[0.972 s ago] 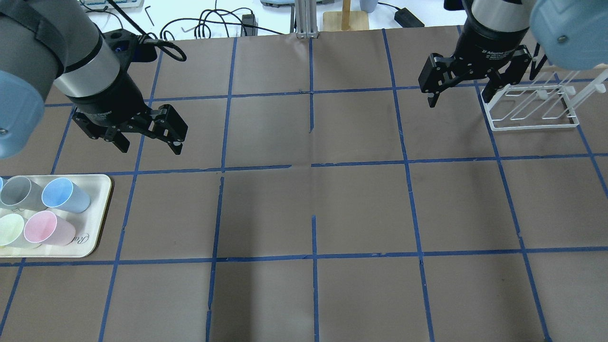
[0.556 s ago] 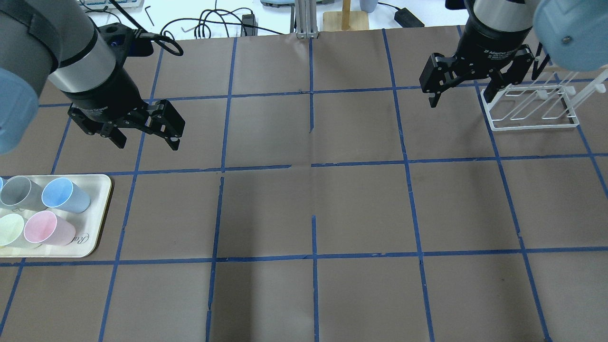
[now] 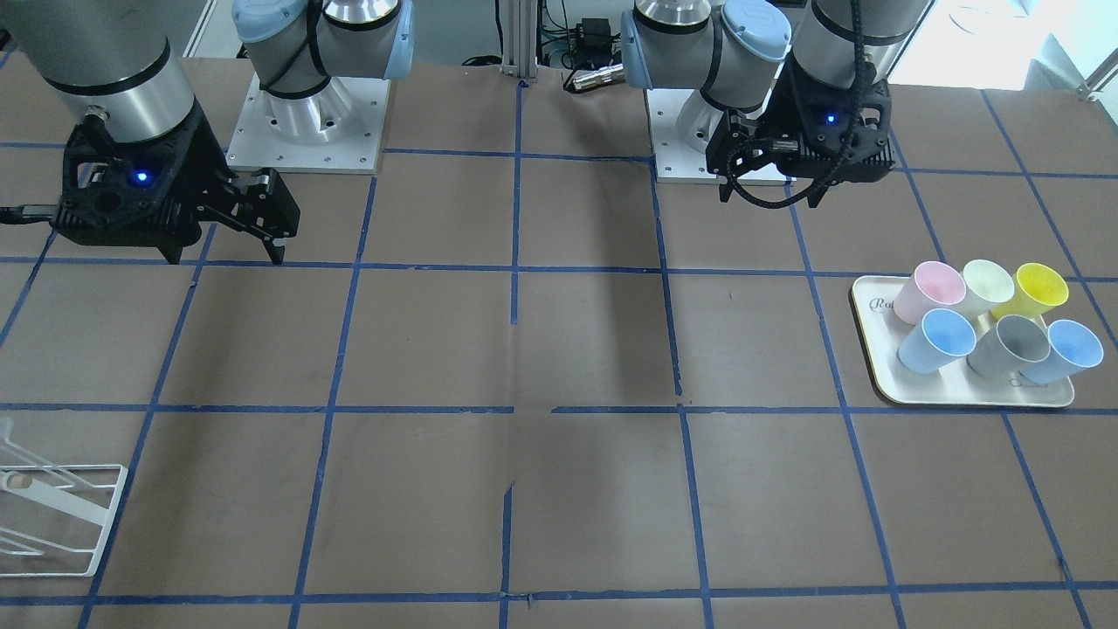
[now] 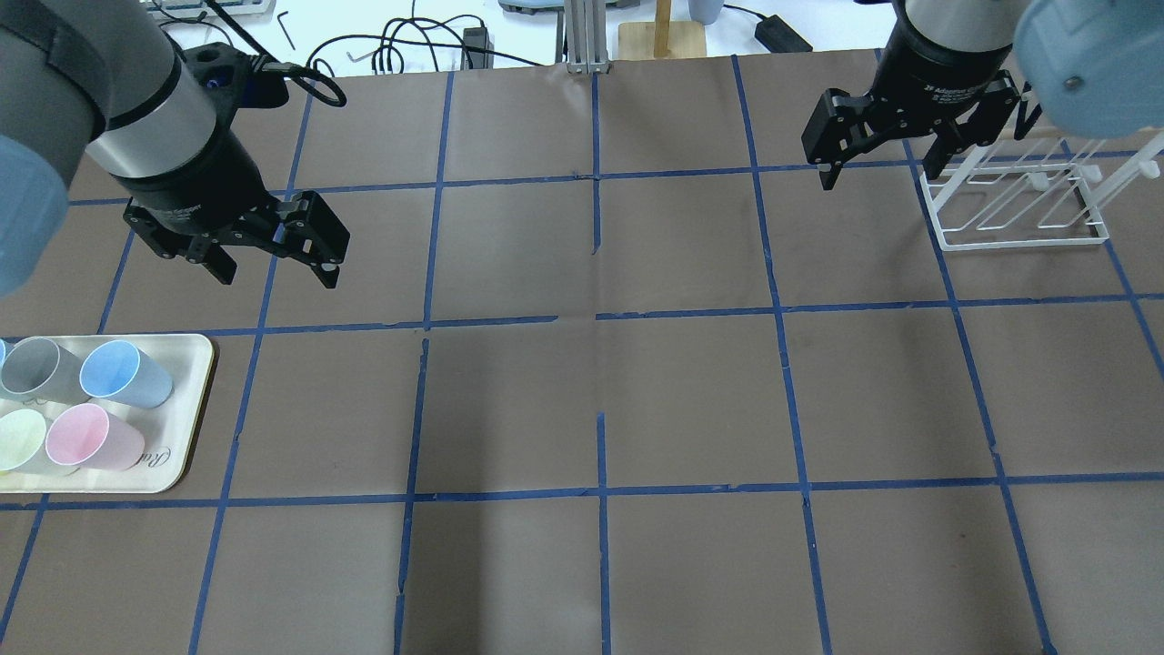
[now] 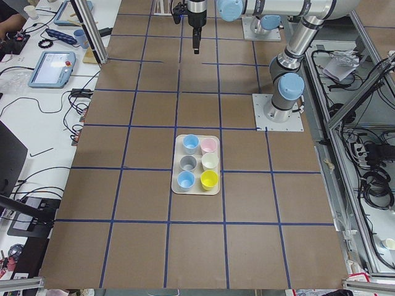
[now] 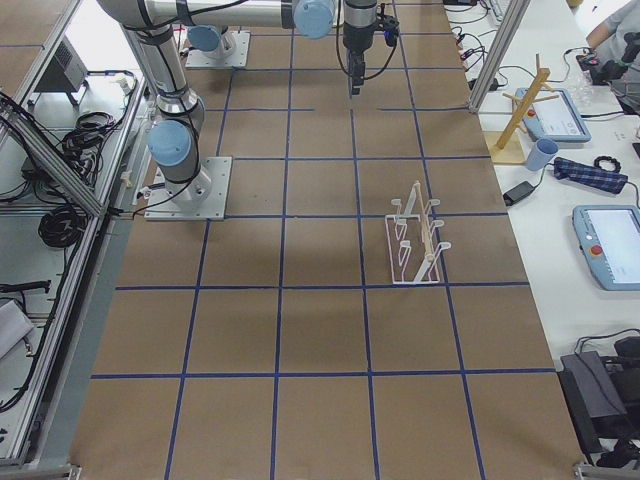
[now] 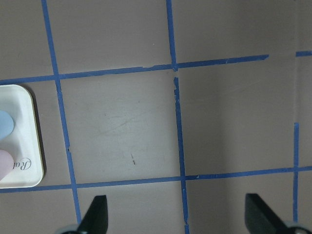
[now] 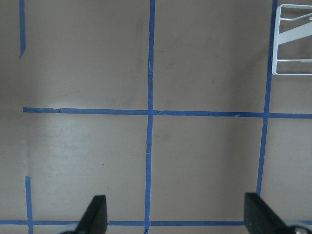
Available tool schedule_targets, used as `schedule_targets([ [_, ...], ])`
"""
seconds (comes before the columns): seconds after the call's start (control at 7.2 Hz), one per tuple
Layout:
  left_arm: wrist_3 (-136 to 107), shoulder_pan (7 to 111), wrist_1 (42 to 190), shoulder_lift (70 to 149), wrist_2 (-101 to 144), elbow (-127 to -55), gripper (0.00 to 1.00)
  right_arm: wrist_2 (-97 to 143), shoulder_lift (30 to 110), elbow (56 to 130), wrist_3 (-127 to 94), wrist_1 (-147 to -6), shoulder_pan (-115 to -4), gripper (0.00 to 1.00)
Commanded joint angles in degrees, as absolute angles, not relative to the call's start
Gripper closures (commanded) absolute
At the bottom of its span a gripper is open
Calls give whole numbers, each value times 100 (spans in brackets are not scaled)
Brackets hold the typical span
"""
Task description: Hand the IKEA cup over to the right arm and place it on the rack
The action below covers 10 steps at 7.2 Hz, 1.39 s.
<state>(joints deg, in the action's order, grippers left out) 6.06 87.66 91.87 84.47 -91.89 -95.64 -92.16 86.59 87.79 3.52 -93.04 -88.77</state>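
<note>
Two silver-grey arms hang over a brown table point(image 4: 691, 400) marked into squares with blue tape. The left arm point(image 4: 136, 109) reaches in above the tray side and the right arm point(image 4: 955, 36) above the rack side, and both are raised clear of the surface. The left gripper point(image 4: 275, 273) has its fingers spread wide with nothing between them. It hovers over bare table, apart from the tray. The right gripper point(image 4: 878, 175) is likewise spread and empty, off to one side of the rack point(image 4: 1018, 238). This white wire frame stands alone on its square with no cup on it. A cream tray point(image 4: 191, 428) sits well in from the table's edges on the robot's left and holds six tumblers in two rows. The IKEA cup point(image 4: 127, 375), the paler of the two blue ones, stands in the tray corner nearest the table's middle. It is just beside the pink cup point(image 4: 91, 438) and the grey cup point(image 4: 36, 368). The deeper blue cup point(image 3: 1064, 351), the yellow cup point(image 3: 1041, 288) and a pale cream cup point(image 3: 987, 284) fill the remaining places.
</note>
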Motion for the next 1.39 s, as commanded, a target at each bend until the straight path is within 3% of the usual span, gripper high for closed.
schedule_targets([
  [0.0,728,8291,9211,8498,-9150,-9511,0,-9264,8648,8833,343,-9325,-8877,0],
  [0.83,5037,6086,9132,8735,-9132,-9659,0,-9193,8666,8991,264,-9404,-8877,0],
  [1.25,7016,5328,7828,9157,-9184,-10202,0,-9185,8675,9018,264,-9422,-8877,0],
])
